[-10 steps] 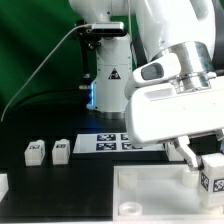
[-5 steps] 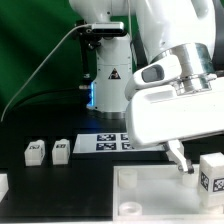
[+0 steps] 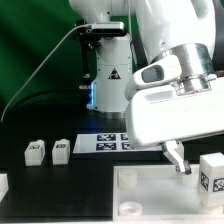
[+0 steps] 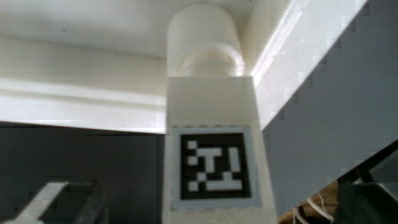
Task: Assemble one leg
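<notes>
White plastic shows first at the exterior view's left, where a cut-off part [image 3: 3, 185] lies at the frame edge. Next to it, a left block [image 3: 35, 151] and a neighbouring block [image 3: 61, 149], both tagged, are set just beside each other on the black table [image 3: 70, 185]. Further right, the marker board [image 3: 112, 143] lies flat behind the large white tray [image 3: 150, 190]. The tray's middle is bare, and only the leg [image 3: 211, 172] stands on it, upright near its right end with the tag facing forward. Whether the leg is seated in a corner socket cannot be told. In the wrist view the gripper [image 4: 199, 200] is seen with its jaws apart, one to either side of the leg, and a gap is left on both sides.
</notes>
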### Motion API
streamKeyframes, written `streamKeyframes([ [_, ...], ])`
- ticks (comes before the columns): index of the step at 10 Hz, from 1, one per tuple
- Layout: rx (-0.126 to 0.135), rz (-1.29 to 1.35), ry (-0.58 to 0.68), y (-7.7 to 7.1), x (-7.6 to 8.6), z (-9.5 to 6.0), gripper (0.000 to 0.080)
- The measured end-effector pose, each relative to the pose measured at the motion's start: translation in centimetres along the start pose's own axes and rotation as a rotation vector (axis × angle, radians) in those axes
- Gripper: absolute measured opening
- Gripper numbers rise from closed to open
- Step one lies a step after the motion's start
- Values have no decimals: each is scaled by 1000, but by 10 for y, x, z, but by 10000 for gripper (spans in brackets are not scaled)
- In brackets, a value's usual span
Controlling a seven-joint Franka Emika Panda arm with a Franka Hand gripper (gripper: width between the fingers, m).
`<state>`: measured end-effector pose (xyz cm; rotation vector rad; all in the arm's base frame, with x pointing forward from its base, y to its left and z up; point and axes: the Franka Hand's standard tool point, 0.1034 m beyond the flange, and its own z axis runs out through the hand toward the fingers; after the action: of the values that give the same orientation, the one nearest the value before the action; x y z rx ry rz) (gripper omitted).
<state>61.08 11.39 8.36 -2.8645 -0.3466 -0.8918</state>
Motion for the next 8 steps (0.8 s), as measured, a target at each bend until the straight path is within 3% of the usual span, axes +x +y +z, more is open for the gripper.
streamKeyframes([
  [3,6,5,-24,-1,-2,1,649],
  [4,23,10,-96,-5,7,-1,649],
  [5,12,4,-72,0,21,-10,649],
  [6,23,11,-114,-1,18,-6,649],
  [8,72,19,-328,-3,26,-7,649],
])
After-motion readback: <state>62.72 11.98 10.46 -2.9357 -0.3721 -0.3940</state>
